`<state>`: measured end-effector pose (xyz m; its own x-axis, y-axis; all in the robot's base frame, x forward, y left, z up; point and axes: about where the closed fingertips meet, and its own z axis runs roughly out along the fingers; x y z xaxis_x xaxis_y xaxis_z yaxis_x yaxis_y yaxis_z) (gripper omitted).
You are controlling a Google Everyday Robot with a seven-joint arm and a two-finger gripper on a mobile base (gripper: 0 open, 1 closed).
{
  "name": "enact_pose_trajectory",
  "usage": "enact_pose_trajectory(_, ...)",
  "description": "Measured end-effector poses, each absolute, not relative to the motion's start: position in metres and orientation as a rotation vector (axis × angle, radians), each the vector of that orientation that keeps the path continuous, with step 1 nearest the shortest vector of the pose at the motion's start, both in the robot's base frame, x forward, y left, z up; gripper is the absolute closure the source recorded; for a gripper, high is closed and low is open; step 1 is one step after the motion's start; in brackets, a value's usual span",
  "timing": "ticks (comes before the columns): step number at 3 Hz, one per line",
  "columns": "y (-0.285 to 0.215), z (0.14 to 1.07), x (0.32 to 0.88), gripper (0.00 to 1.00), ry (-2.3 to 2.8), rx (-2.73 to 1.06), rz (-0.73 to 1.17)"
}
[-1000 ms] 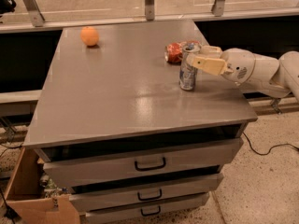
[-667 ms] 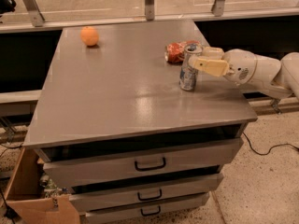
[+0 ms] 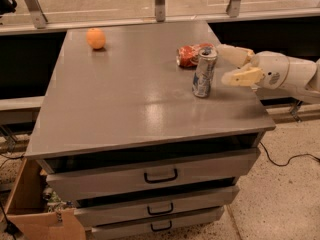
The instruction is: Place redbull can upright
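Observation:
The redbull can (image 3: 204, 72), slim, silver and blue with a silver top, stands upright on the grey table (image 3: 130, 94) near its right side. My gripper (image 3: 226, 64) is just to the right of the can, fingers spread apart and off the can. One finger (image 3: 231, 52) reaches behind the can's top, the other finger (image 3: 239, 77) lies to its right. The gripper holds nothing.
A red-orange soda can (image 3: 191, 55) lies on its side just behind the redbull can. An orange (image 3: 95, 38) sits at the far left of the table. Drawers (image 3: 160, 176) are below the tabletop. A cardboard box (image 3: 35, 209) stands on the floor at lower left.
My gripper has let go of the redbull can and drawn back to the right. The can stays standing upright on the table.

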<state>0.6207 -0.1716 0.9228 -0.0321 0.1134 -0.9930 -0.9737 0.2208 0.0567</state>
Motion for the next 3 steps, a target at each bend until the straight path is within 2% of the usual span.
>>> enact_pose_trajectory(1,-0.207,0.942,0.618,0.0,1.274,-1.007,1.032)
enact_pose_trajectory(2,-0.267,0.966,0.601,0.0,1.304,-1.08,0.879)
enact_pose_trajectory(3,-0.283,0.983,0.598,0.0,1.289,-1.091,0.826)
